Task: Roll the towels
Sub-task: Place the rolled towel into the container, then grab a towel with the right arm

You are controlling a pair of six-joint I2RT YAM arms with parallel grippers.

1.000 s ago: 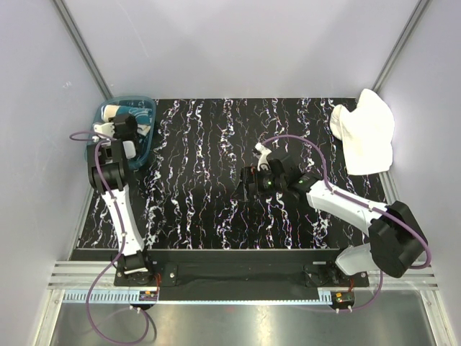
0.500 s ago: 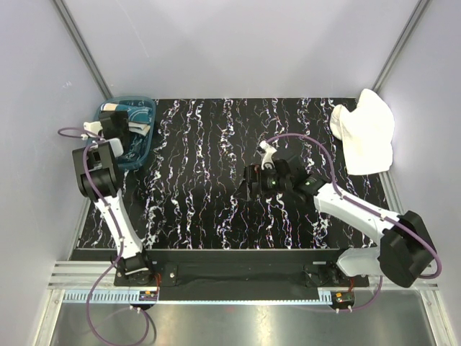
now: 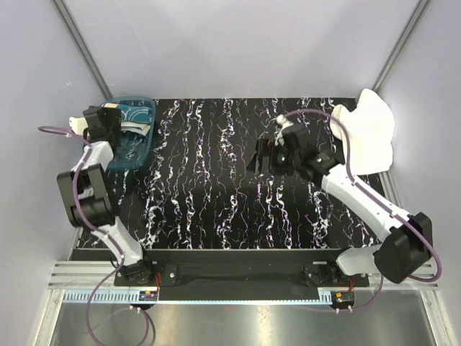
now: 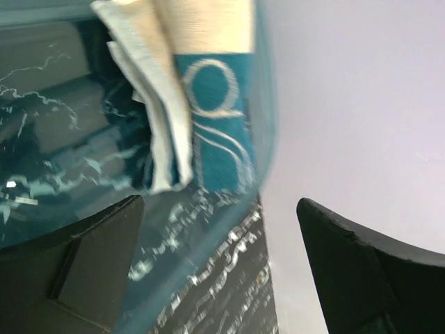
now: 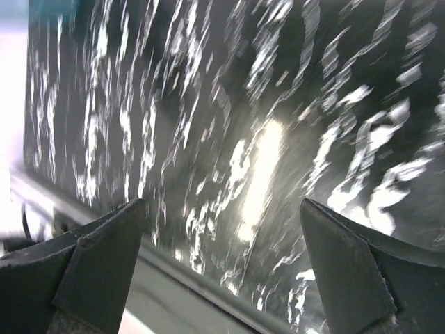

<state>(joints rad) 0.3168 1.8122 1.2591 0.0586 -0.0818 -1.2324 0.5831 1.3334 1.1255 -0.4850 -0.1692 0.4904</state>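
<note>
Both claws gape empty: left claw [image 4: 221, 209] at the tub [image 3: 141, 148] with the patterned towel [image 4: 208, 118] in it, right claw [image 5: 222, 203] over the table [image 3: 202, 180]. That towel looks stowed, so next I'd fetch the white towel [image 3: 367, 137] and roll it.

The white towel [image 3: 369, 133] at the table's far right corner is thick, nubbly terry cloth, matt. The patterned towel [image 4: 212, 118] is flatter woven cloth, cream and teal. Its tub [image 3: 137, 153] is smooth translucent teal plastic, slightly glossy. The black marbled table [image 3: 209, 180] is smooth and shows a sheen.
</note>
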